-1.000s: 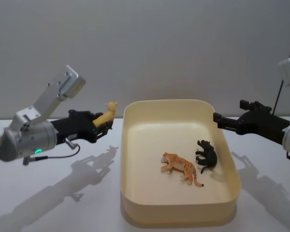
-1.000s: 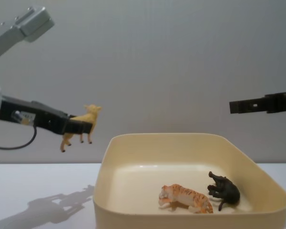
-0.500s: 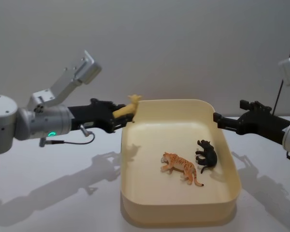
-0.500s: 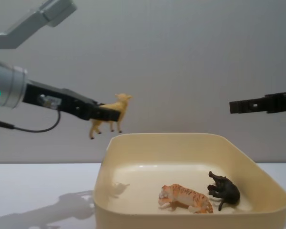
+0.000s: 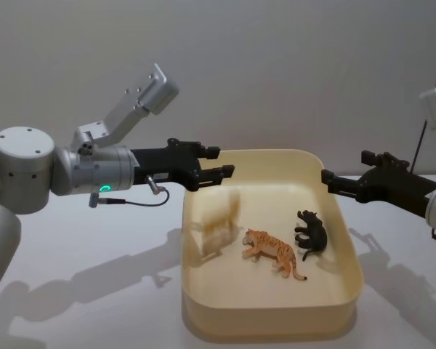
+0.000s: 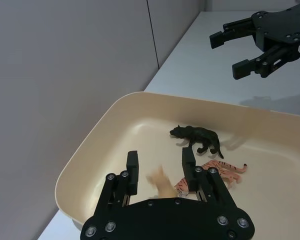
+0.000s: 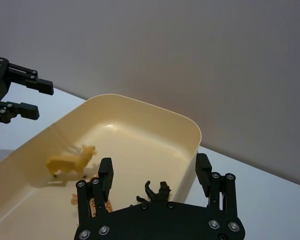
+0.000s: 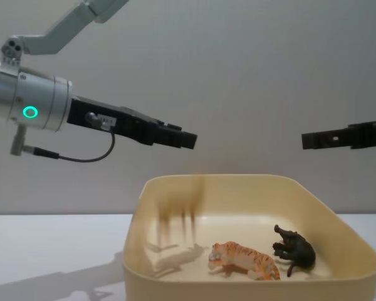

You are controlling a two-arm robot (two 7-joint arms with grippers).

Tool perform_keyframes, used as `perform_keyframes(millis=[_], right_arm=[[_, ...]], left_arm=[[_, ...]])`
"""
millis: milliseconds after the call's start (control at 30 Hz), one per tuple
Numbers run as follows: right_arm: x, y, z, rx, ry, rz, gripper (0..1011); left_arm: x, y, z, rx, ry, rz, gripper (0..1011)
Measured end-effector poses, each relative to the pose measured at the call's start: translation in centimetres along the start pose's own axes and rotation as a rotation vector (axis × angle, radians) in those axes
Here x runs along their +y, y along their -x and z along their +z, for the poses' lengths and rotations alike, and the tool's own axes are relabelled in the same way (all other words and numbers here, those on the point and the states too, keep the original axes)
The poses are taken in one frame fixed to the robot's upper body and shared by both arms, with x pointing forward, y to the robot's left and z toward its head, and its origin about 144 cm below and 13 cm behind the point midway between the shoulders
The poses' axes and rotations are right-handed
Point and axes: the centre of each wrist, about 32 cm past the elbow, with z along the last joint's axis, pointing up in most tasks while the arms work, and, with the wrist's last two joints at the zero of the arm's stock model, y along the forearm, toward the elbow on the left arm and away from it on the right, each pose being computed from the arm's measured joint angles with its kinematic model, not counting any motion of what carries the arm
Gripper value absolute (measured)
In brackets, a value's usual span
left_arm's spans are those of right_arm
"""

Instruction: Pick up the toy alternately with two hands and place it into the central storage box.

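Observation:
A yellow toy animal (image 5: 219, 218) is in mid-fall, blurred, inside the left part of the central storage box (image 5: 269, 323), a large cream-yellow tub. In the right wrist view the yellow toy (image 7: 70, 162) is close to the floor of the box (image 7: 155, 107). My left gripper (image 5: 221, 161) hangs open and empty above the box's far left corner, on the silver arm with the green light. My right gripper (image 5: 327, 182) stands open and empty just beyond the box's right rim. The chest view shows the left gripper (image 8: 188, 139) high above the falling toy (image 8: 180, 207).
An orange striped tiger (image 5: 271, 251) lies on its side in the middle of the box. A black animal (image 5: 311, 234) lies beside it to the right. White tabletop surrounds the box, with a grey wall behind.
The left gripper moved right with the yellow toy to above the box's left corner, then opened. The toy now drops into the box. The right arm has not moved.

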Motion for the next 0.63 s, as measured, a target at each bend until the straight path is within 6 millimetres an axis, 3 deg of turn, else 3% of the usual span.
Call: perform_keyframes(millis=[167,267,300,533,633], right_arm=[[0.0,0.0,0.0,0.000,0.000,0.000,1001],[0.0,0.0,0.0,0.000,0.000,0.000,1001],[0.0,0.0,0.0,0.000,0.000,0.000,1001],[0.0,0.0,0.0,0.000,0.000,0.000,1001],[0.0,0.0,0.0,0.000,0.000,0.000,1001]], left_arm=[[-0.5,-0.1,0.2,-0.003,0.009,-0.019,646],[-0.7,-0.2,0.3,-0.003,0.013,-0.026,703],[-0.8,-0.2,0.4,-0.003,0.014,-0.028,781],[-1.1,-0.3,0.5,-0.005,0.018,-0.038,973],[-1.1,-0.3,0.5,-0.005,0.019,-0.041,1001]])
